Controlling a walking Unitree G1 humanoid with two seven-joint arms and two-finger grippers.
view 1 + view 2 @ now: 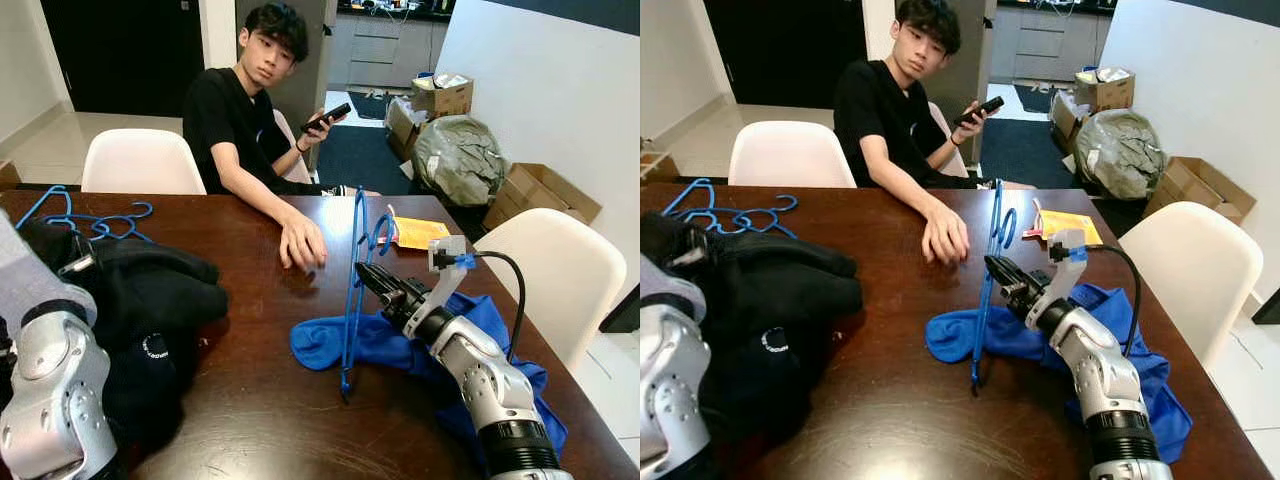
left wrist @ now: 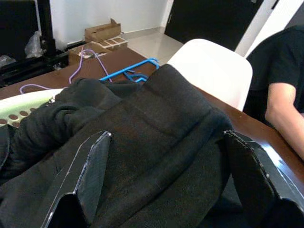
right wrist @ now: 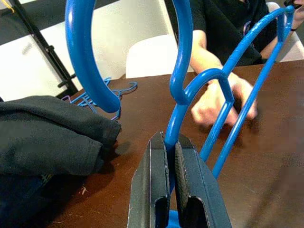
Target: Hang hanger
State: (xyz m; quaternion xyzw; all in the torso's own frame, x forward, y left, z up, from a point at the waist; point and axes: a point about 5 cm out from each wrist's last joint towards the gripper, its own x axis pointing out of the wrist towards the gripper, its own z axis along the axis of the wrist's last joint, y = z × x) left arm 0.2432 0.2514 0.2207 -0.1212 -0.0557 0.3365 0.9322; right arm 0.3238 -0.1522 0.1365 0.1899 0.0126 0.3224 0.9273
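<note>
Nearest to the lens, bottom left, sits the robot's silver left arm w/ its left hand [image 2: 166,190] hovering over the black clothes pile [image 1: 150,300]; fingers spread wide, nothing between them, on the move.

Dark wood tabletop [image 1: 250,400] carries everything. A person in a black tee [image 1: 235,120] sits at the far edge, one hand moving just above the wood [image 1: 302,243], phone [image 1: 327,117] in the other, seemingly just watching. White chairs: one [image 1: 140,160] beside the person, one [image 1: 555,270] at the robot's right. Boxes and a stuffed bag [image 1: 462,158] sit on the floor by the wall.

Black clothes heap takes up the left side of the tabletop. Blue garment [image 1: 400,345] lies spread on the right side, under the right arm.

Right hand [image 1: 368,280] is clamped tight on the blue hanger [image 1: 352,290], pinching a thin bar just below the hook; wrist view shows the bar squeezed between both fingers, no slack. Hanger stands edge-on, hook end up, bottom corner hanging in the air above the table. That pose prob. keeps the hook free for a rail, though no rail in sight, so hanging looks a way off.

Spare blue hangers [image 1: 90,220] tangle at the far left; yellow packet [image 1: 418,232] lies behind the held one.
</note>
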